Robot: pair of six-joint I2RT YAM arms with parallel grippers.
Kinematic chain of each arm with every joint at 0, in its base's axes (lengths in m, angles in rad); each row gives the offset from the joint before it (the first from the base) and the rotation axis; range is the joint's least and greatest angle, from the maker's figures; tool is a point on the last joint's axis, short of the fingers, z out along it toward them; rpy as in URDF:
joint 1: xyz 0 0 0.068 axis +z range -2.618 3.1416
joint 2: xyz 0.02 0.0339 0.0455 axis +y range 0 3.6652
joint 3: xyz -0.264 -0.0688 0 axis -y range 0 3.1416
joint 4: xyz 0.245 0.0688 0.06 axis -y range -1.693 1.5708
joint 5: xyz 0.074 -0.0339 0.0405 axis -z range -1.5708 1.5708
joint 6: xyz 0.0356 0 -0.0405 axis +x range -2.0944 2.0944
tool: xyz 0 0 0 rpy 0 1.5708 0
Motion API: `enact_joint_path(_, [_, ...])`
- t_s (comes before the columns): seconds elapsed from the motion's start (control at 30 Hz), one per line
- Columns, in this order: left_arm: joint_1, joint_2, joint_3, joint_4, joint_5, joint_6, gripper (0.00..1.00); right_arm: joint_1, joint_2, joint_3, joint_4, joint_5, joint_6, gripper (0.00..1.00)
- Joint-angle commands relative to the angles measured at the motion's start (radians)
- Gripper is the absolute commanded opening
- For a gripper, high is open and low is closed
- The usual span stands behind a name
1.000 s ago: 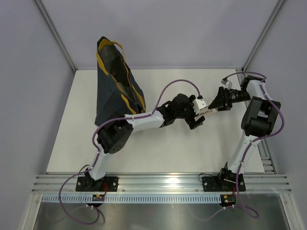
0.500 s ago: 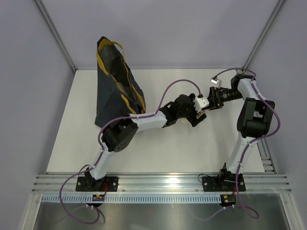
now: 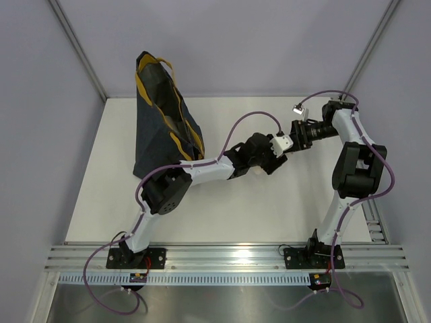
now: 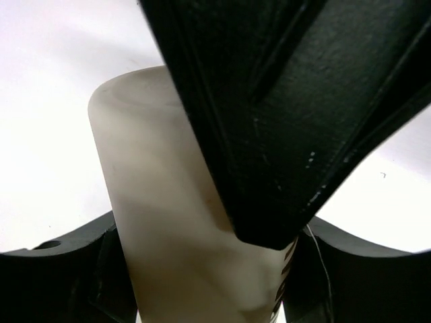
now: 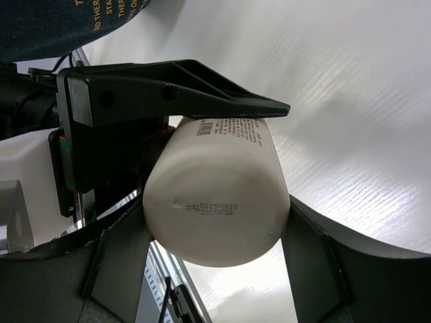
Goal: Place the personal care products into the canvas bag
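Bottle: a whitish bottle (image 5: 215, 202) is held clear of the table (image 3: 222, 215), right of the middle. Print is seen on its side and a stamped code on its base.
Left gripper: the left gripper (image 4: 202, 276) is closed around the bottle, with dark fingers pressed against both sides. In the right wrist view one finger (image 5: 202, 87) is laid along the top of the bottle.
Right gripper: the right gripper (image 5: 215, 242) is set with a finger at either side of the bottle's base end. Whether the bottle is actually pinched cannot be told.
Top view: the two grippers are met tip to tip, so the bottle is mostly hidden there.
Bag: the dark navy bag (image 3: 158, 128) with mustard handles is stood upright at the far left of the table, well apart from the bottle.
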Motion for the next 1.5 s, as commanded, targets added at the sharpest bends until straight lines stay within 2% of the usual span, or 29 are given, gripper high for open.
enact_joint_path(0.0, [-0.001, -0.105, 0.014, 0.003, -0.026, -0.028, 0.0, 0.02, -0.09, 0.002, -0.346, -0.142, -0.022, 0.45])
enact_joint_path(0.07, [0.002, -0.139, -0.003, -0.014, -0.015, -0.039, 0.0, 0.02, -0.091, 0.024, -0.346, -0.122, -0.028, 0.56])
enact_joint_path(0.1, [0.008, -0.18, -0.014, -0.018, -0.007, -0.048, 0.0, 0.018, -0.097, 0.036, -0.346, -0.114, -0.028, 0.67])
enact_joint_path(0.13, [0.011, -0.203, -0.028, -0.022, 0.008, -0.064, 0.0, 0.017, -0.102, 0.073, -0.345, -0.103, -0.028, 0.91])
enact_joint_path(0.17, [0.014, -0.226, -0.043, -0.026, 0.017, -0.073, 0.0, 0.014, -0.107, 0.097, -0.343, -0.079, -0.027, 0.99])
enact_joint_path(0.33, [0.02, -0.413, -0.164, -0.078, 0.059, -0.099, 0.0, -0.054, -0.116, 0.325, -0.326, -0.024, -0.001, 1.0])
enact_joint_path(0.47, [0.024, -0.534, -0.184, -0.146, 0.074, -0.122, 0.0, -0.109, -0.133, 0.387, -0.265, -0.013, 0.007, 1.0])
enact_joint_path(0.57, [0.056, -0.61, -0.077, -0.271, 0.071, -0.214, 0.0, -0.117, -0.208, 0.283, -0.122, 0.007, 0.076, 0.99])
enact_joint_path(0.63, [0.123, -0.634, 0.007, -0.322, 0.034, -0.348, 0.0, -0.117, -0.258, 0.198, -0.074, 0.001, 0.096, 0.99])
enact_joint_path(0.67, [0.155, -0.641, 0.108, -0.353, 0.025, -0.385, 0.0, -0.117, -0.271, 0.174, -0.043, -0.007, 0.104, 1.0])
enact_joint_path(0.7, [0.233, -0.648, 0.157, -0.405, 0.02, -0.424, 0.0, -0.117, -0.289, 0.151, -0.029, -0.01, 0.122, 1.0])
enact_joint_path(0.77, [0.315, -0.659, 0.236, -0.426, -0.016, -0.533, 0.0, -0.117, -0.301, 0.09, 0.0, -0.013, 0.133, 0.99])
enact_joint_path(0.8, [0.383, -0.674, 0.247, -0.433, -0.044, -0.56, 0.0, -0.117, -0.315, 0.07, 0.009, -0.014, 0.143, 1.0])
enact_joint_path(1.0, [0.565, -0.694, 0.229, -0.419, -0.291, -0.608, 0.0, -0.117, -0.352, -0.048, 0.054, -0.007, 0.156, 0.99])
enact_joint_path(1.1, [0.635, -0.693, 0.192, -0.366, -0.31, -0.624, 0.0, -0.117, -0.361, -0.085, 0.059, 0.001, 0.15, 0.99])
enact_joint_path(1.2, [0.674, -0.668, 0.185, -0.348, -0.303, -0.614, 0.0, -0.117, -0.361, -0.108, 0.059, 0.006, 0.145, 0.99])
enact_joint_path(1.33, [0.691, -0.615, 0.225, -0.411, -0.314, -0.581, 0.0, -0.117, -0.361, -0.123, 0.066, 0.007, 0.147, 1.0])
enact_joint_path(1.47, [0.691, -0.621, 0.175, -0.454, -0.365, -0.568, 0.0, -0.118, -0.364, -0.131, 0.077, 0.018, 0.16, 1.0])
